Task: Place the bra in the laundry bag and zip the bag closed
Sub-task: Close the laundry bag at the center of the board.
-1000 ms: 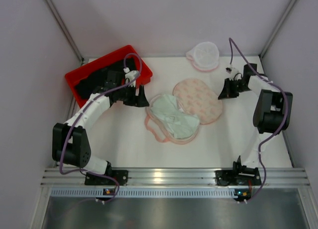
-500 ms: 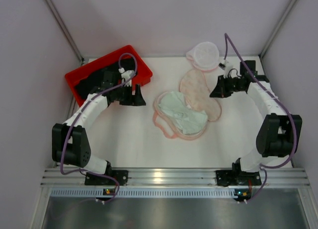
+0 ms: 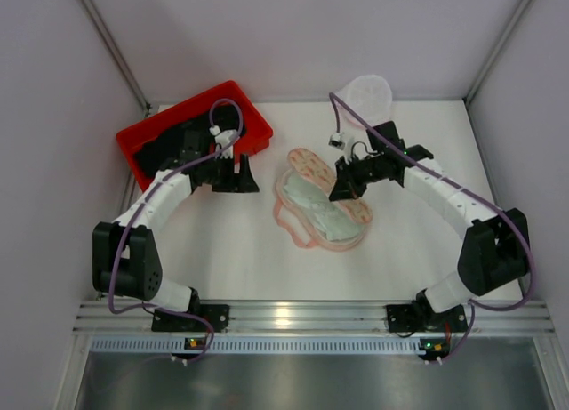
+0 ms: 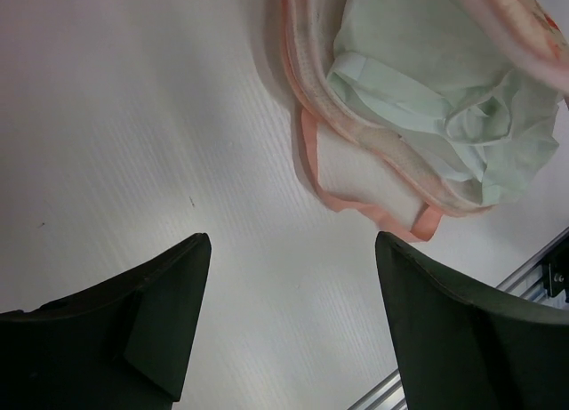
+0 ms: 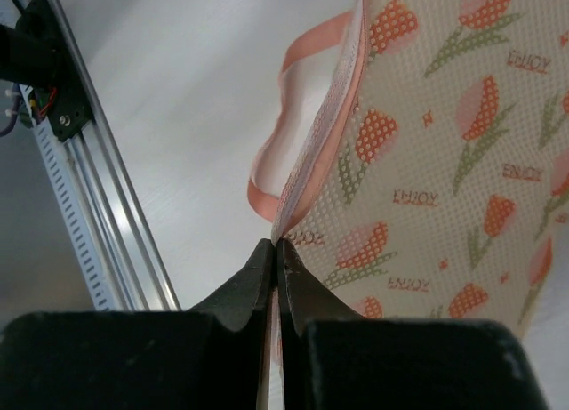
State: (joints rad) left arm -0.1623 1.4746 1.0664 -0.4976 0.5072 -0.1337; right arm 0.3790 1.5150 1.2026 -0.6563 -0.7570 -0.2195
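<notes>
At the far left sits a red tray (image 3: 260,132), with dark fabric bunched inside it. It lies where it can be lifted out. Just right of the tray the left pincer (image 4: 292,245) hangs low over bare counter (image 4: 133,116), its jaws spread wide with nothing between them. We read that as a waiting pose, near enough to reach into the tray yet clear of the work in the middle.

In the middle lies the laundry bag, a peach tulip-print mesh piece (image 5: 444,143) with pink trim, and a pale green garment (image 4: 418,81), which we take for the bra, rests on its lower half. The right pincer (image 5: 276,250) is clamped tight on the pink edge of the upper flap, holding it raised over the green cloth. A pinch at the very rim lets the thin mesh hinge like a lid without dragging what lies under it.

Farther right, at the back edge, is a round white mesh pouch. It is well apart from the bra and neither pincer touches it. By our judgement, bagging is under way and zipping is yet to be done.
</notes>
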